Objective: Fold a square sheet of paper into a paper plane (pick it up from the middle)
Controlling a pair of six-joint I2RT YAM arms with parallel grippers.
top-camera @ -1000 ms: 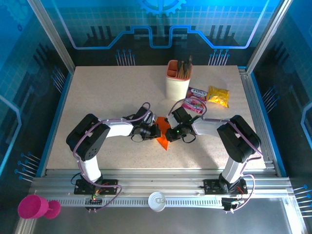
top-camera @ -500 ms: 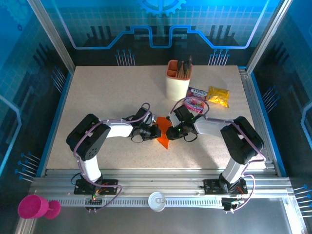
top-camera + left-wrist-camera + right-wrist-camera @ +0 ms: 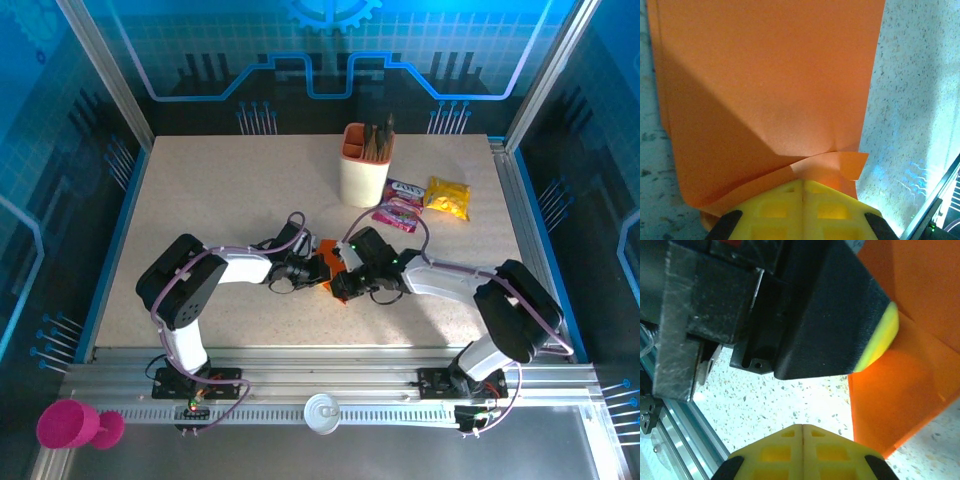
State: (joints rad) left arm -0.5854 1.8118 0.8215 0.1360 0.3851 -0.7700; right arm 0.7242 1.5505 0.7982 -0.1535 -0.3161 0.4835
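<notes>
Top external: the left hand [image 3: 314, 270] and right hand [image 3: 345, 280] meet nose to nose at the middle of the tabletop [image 3: 220, 190]. The square sheet of paper [image 3: 328, 248], bright orange and already creased smaller, lies between and under the two hands. One bit shows on their far side, another pokes out on the near side. A beige-and-orange pen cup [image 3: 362, 170] stands well behind, toward the far edge. A pink snack packet [image 3: 398, 214] and a yellow snack packet [image 3: 447, 197] lie to its right, apart from the paper.

Left wrist: the orange paper fills most of the view and lies flat on the speckled tabletop. A diagonal crease runs across it and a small turned-up corner sits just beside the fingertips. The yellow pads [image 3: 775, 210] are pressed together, and the paper's near edge runs in between them, so the left hand is clenched on the sheet.

Right wrist: the right hand's yellow pads [image 3: 770, 452] are pressed together, seam closed. The paper's edge and a corner lie just to their right. Cannot tell whether any paper is caught in them. The left hand's black finger [image 3: 830, 315], with a yellow pad at its tip, rests on the orange sheet opposite.
</notes>
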